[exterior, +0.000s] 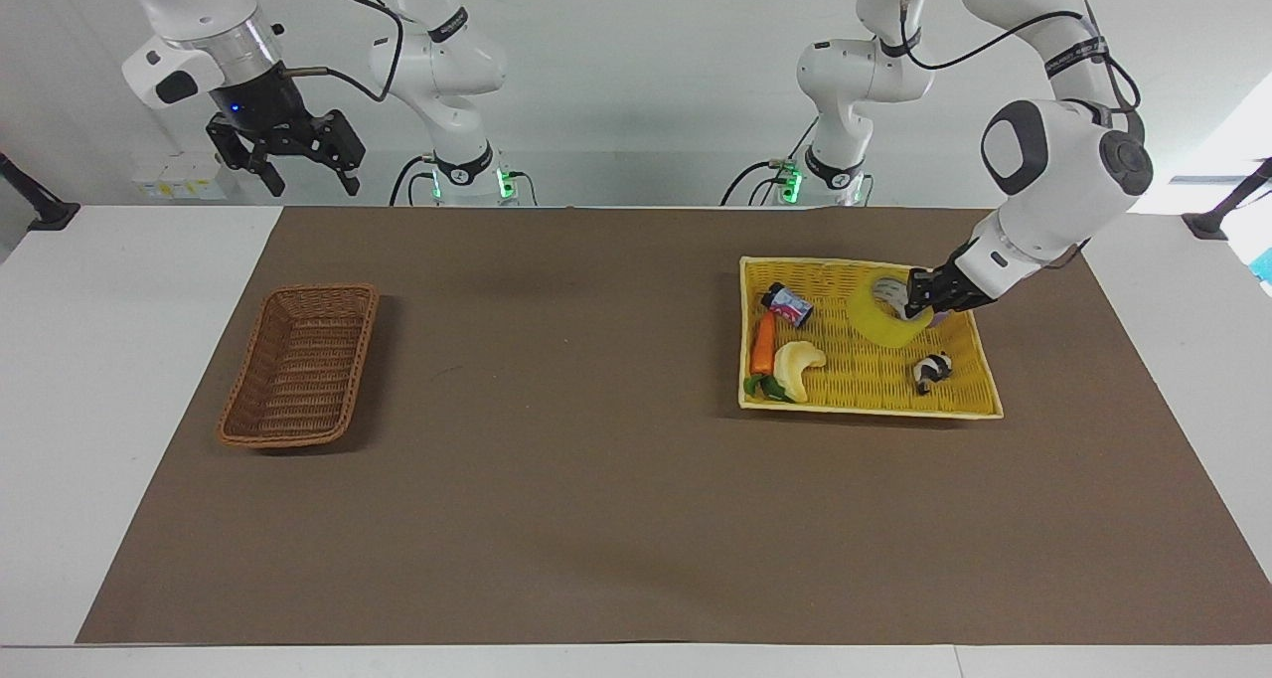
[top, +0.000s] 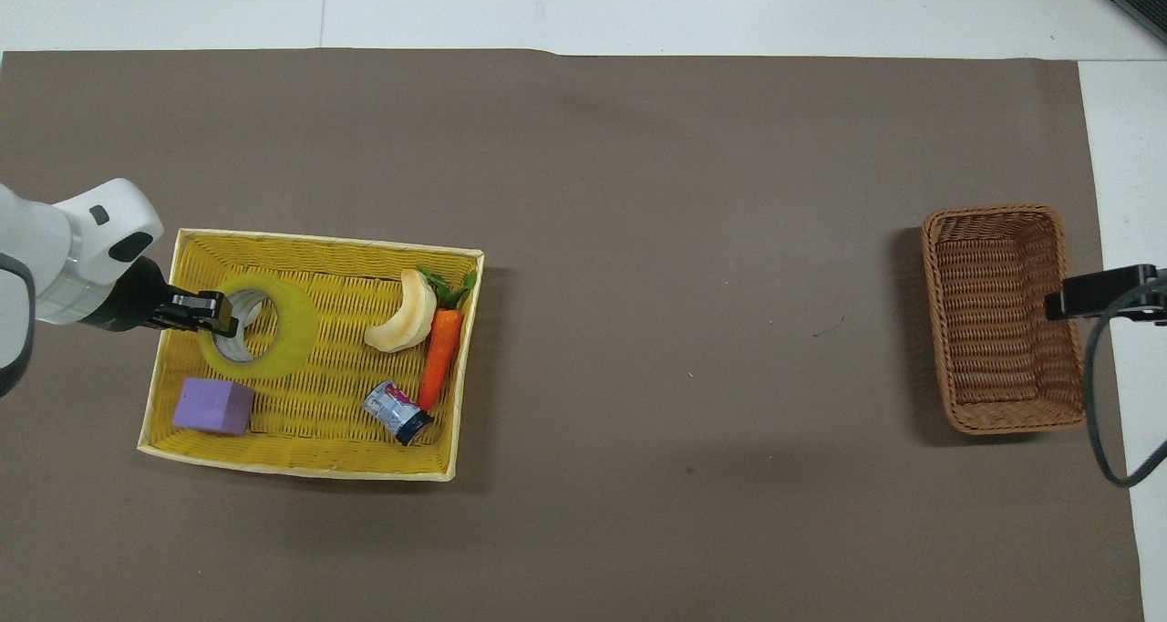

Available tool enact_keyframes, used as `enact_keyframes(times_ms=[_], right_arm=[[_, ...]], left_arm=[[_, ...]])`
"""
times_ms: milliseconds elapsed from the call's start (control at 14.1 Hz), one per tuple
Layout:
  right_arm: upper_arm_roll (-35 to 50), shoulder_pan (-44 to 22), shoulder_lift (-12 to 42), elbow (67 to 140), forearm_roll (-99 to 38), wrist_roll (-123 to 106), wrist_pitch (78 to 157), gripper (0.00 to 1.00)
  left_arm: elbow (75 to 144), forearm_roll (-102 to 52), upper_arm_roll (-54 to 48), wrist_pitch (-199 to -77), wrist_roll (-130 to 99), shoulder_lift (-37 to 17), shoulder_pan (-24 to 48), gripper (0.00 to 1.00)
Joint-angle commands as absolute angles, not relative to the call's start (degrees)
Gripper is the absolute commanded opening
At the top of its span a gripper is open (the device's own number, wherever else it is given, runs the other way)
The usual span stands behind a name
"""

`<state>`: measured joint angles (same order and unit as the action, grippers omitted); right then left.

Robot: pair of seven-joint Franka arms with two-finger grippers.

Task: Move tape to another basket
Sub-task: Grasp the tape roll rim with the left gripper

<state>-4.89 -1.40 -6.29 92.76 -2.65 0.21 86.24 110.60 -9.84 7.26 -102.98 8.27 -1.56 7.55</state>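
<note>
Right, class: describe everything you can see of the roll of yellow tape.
The tape is a wide roll of translucent yellow film wound on a pale core, its hole open to view. It hangs tilted, lifted over the yellow tray at the left arm's end of the table. The left pincer grips its wall, one finger inside the core. Nothing else touches it.

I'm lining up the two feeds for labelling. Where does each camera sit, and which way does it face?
Facing view: high across the table, looking at the robots; both arms show, cut off at the top, left hand holding the tape over the yellow tray, right hand waiting raised.
Overhead view: above the robots' end, looking steeply down; only the left wrist and hand and the right hand's tip show.
Both share tape, tray and basket, half a turn apart.
</note>
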Motion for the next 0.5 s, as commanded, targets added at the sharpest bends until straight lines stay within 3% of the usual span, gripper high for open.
enact_keyframes(times_ms=[0, 426], right_arm=[[-4.57, -1.05, -7.21, 93.69, -2.55, -1.32, 86.49, 1.0], [-4.57, -1.05, -7.21, 93.78, -2.55, -1.32, 86.57, 1.0]], left_arm=[[105.22, -5.99, 6.94, -97.66, 3.35, -1.23, 7.38, 0.0], [96.87, 2.28, 6.06, -91.41, -7.37, -1.32, 8.88, 0.0]])
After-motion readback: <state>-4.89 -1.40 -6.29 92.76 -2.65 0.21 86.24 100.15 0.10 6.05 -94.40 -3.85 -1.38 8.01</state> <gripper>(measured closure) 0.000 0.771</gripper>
